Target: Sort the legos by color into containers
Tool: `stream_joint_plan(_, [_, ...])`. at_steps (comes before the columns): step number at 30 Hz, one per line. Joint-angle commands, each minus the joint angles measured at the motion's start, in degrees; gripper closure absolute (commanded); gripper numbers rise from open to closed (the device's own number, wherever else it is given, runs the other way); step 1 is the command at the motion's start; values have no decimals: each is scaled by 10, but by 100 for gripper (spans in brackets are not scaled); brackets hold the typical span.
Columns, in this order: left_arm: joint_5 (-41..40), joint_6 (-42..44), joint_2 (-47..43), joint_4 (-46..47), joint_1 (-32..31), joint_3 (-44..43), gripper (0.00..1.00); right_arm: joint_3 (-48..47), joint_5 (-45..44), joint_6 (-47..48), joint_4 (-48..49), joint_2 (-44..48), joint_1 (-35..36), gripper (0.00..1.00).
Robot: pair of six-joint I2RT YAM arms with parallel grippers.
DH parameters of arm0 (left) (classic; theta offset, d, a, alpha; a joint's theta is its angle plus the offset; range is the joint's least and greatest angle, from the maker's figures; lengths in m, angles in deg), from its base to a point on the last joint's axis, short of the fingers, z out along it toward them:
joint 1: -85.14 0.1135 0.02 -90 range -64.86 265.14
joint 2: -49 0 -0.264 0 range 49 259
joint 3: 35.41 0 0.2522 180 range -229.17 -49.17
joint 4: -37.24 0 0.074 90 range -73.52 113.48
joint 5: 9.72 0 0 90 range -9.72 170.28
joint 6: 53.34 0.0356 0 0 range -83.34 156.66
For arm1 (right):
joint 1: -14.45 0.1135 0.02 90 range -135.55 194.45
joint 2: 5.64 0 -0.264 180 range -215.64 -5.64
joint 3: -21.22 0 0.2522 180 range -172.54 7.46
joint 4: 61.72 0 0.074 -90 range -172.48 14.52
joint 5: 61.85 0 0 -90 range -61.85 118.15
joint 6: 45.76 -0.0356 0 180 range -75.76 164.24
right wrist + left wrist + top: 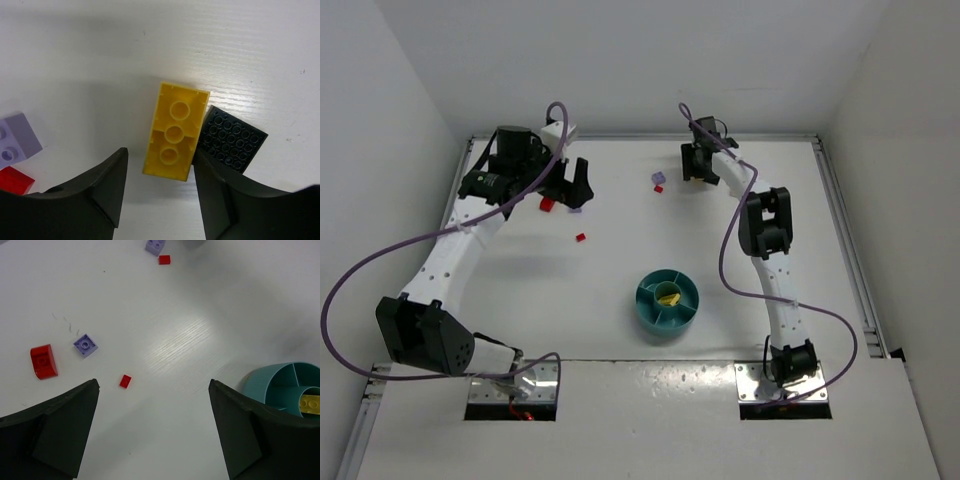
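An upside-down yellow lego (175, 131) lies on the white table against a black lego plate (231, 140). My right gripper (160, 151) straddles the yellow lego's near end. Its right finger touches the brick and a gap remains on the left side, so it is open. A lilac lego (15, 142) and a red lego (14, 180) lie to its left. My left gripper (153, 382) hovers wide open and holds nothing. Beyond it lie a curved red lego (44, 361), a lilac lego (86, 345) and a small red lego (125, 381). The teal dish of containers (645, 300) holds a yellow lego (668, 297) in its centre well.
In the top view the right gripper (695, 175) is at the far middle of the table and the left gripper (575, 190) at the far left. White walls and a metal rail (840, 210) border the table. Purple cables loop along both arms.
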Motion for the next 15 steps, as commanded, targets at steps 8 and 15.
stream_joint_plan(8, [15,-14,-19,26,9,21,3,18,20,11,14,16,0,70])
stream_joint_plan(15, [31,-30,-61,71,14,62,3,329,100,42,125,259,-5,94])
